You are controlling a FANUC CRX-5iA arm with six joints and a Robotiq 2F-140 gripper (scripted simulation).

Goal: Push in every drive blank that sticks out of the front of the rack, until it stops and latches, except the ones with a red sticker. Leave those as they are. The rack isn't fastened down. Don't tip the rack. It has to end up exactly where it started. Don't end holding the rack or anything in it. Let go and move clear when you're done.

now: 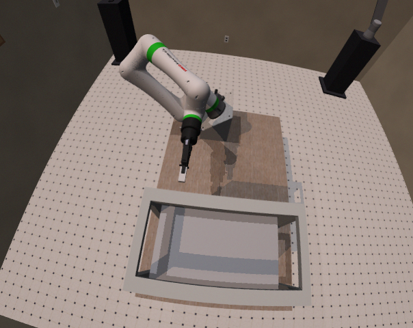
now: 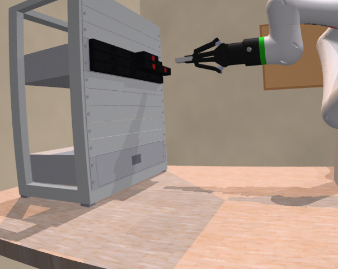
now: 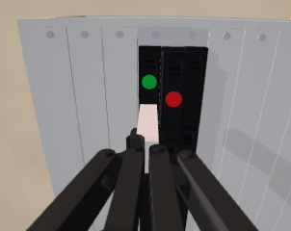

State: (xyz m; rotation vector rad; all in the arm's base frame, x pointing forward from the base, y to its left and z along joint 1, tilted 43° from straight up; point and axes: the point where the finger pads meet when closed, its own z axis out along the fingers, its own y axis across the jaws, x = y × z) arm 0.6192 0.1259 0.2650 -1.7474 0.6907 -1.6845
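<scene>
The grey rack (image 2: 105, 115) stands on the wooden table, seen from above in the overhead view (image 1: 221, 247). A row of black drive blanks (image 2: 125, 62) sits high in its front. Three blanks at the far end carry red stickers (image 2: 154, 66); the lowest of them (image 2: 165, 70) sticks out farthest. In the wrist view a blank with a green dot (image 3: 148, 82) lies beside a blank with a red dot (image 3: 173, 98). My gripper (image 2: 182, 59) is shut on a pale flat piece. It points at the rack front, a short gap from the blanks, and also shows in the overhead view (image 1: 182, 175) and the wrist view (image 3: 147, 122).
The rack's open frame holds two shelves (image 2: 47, 69). Plain grey panels (image 2: 125, 115) cover the front below the blanks. Two black pillars (image 1: 348, 63) stand at the far edge of the floor. My arm's base (image 1: 221, 116) is at the table's far end.
</scene>
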